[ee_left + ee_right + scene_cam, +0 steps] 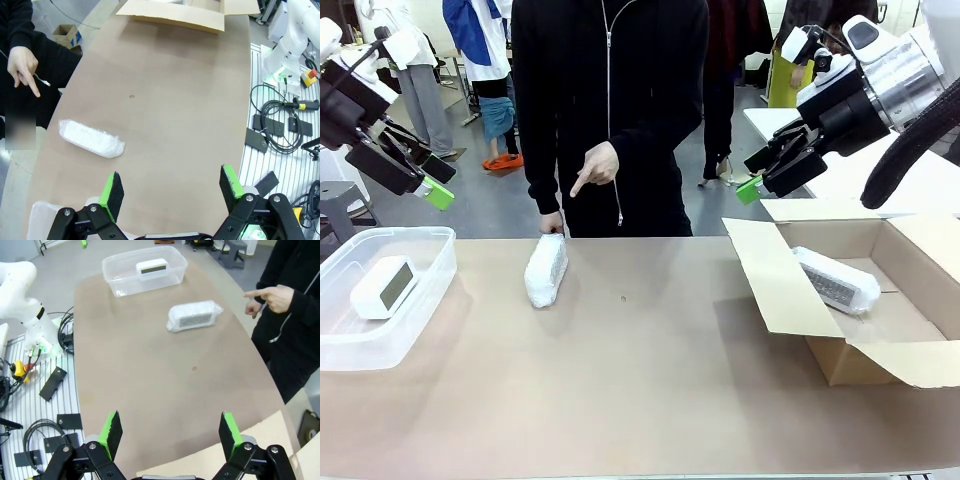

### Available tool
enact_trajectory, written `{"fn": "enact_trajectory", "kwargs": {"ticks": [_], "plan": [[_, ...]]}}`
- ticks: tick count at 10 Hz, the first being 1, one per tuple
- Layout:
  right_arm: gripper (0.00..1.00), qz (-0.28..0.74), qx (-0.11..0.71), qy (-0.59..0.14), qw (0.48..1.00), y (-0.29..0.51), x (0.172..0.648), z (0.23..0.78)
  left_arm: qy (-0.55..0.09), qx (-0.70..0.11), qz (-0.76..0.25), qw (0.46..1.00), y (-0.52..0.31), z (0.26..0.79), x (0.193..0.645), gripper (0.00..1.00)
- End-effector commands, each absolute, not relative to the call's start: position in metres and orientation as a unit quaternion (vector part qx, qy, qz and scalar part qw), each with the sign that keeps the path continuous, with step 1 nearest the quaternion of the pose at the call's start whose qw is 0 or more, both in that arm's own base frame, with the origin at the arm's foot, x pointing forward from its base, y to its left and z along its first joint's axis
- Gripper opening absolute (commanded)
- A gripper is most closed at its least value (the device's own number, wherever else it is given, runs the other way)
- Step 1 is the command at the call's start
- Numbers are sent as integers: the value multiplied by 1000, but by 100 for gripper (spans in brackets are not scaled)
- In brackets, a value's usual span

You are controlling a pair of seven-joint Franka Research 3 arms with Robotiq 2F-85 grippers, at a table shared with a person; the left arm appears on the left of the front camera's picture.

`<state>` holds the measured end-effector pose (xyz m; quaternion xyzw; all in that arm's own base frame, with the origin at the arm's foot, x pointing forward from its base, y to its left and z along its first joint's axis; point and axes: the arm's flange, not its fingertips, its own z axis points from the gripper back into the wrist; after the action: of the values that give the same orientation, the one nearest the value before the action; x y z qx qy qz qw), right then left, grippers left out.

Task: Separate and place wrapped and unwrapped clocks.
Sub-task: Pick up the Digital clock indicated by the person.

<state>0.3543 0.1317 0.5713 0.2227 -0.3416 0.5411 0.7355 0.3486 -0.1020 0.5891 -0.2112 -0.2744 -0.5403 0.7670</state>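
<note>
Caught left claw and right claw gaping, empty. Spotted wrapped clock on tabletop at eleven o'clock, second wrapped clock in box at three, bare clock in tub at nine.

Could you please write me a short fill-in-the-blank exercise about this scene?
The bare clock lies in the clear ____.
One wrapped clock lies in the cardboard ____.
The person's hand points down toward the other wrapped clock on the ____.
The left gripper and right gripper fingers stand ____.
Missing: bin; box; table; open.
</note>
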Motion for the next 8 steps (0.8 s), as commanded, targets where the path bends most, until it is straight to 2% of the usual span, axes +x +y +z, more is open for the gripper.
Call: {"fn": "enact_trajectory", "kwargs": {"ticks": [1,8], "plan": [[100,537,231,-343,735,133,353,572,-274,-218,-537,768,-103,592,349,100],[100,537,231,-343,735,133,353,572,-274,-218,-537,768,-103,592,349,100]]}}
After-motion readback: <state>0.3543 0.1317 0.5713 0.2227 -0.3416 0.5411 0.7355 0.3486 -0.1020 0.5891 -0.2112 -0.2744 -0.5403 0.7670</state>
